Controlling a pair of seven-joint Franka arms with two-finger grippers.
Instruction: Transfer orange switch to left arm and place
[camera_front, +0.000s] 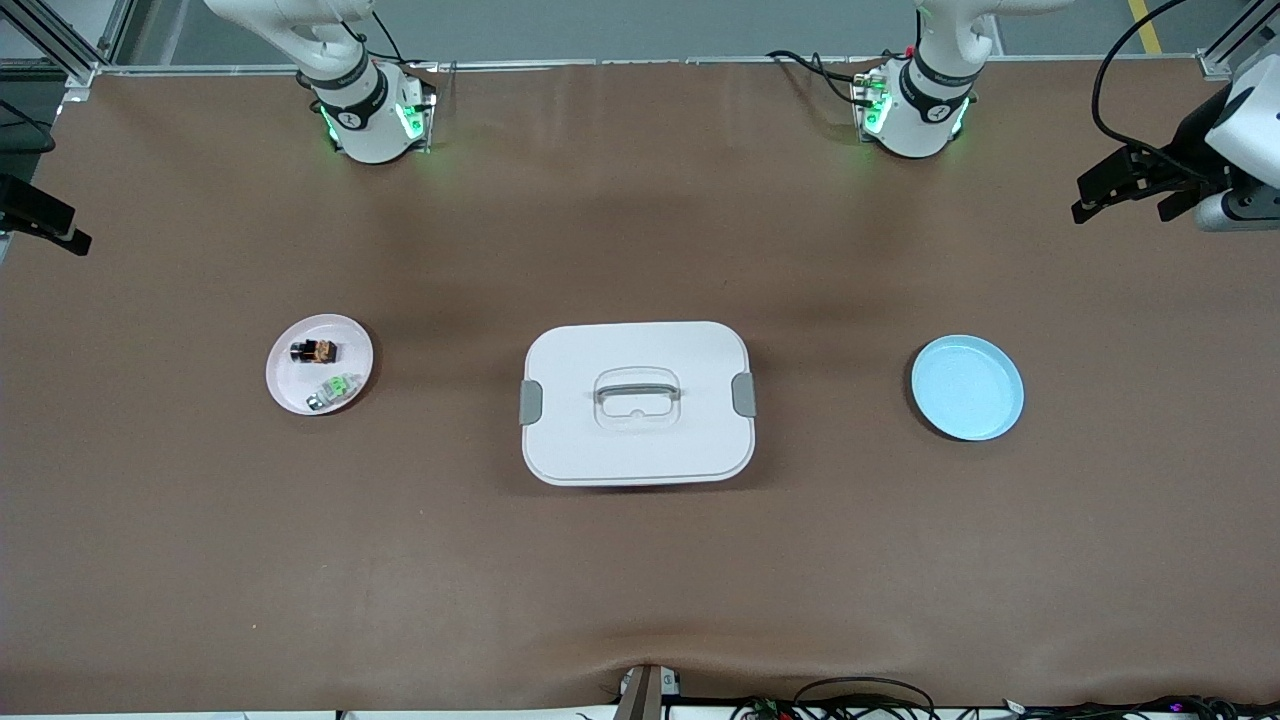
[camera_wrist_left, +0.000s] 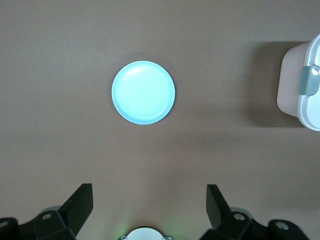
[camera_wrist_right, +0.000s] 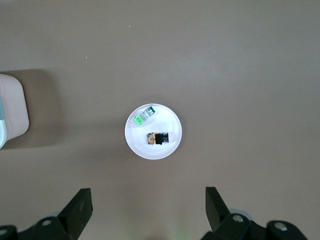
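Note:
The orange switch (camera_front: 314, 351) lies on the round pink plate (camera_front: 288, 385) toward the right arm's end of the table; it also shows in the right wrist view (camera_wrist_right: 158, 138). The white box (camera_front: 637, 402) with grey clips and handle stands mid-table, and its edge shows in the left wrist view (camera_wrist_left: 302, 85). My right gripper (camera_wrist_right: 148, 195) is open and empty, high over the table near the pink plate (camera_wrist_right: 170, 147). My left gripper (camera_wrist_left: 149, 192) is open and empty, high over the table near the blue plate (camera_wrist_left: 143, 92). Both grippers show in the front view.
A green-and-silver small switch (camera_front: 334, 390) lies on the pink plate, nearer the front camera than the orange one. An empty blue plate (camera_front: 967, 387) sits toward the left arm's end. My left gripper juts in at that end's edge.

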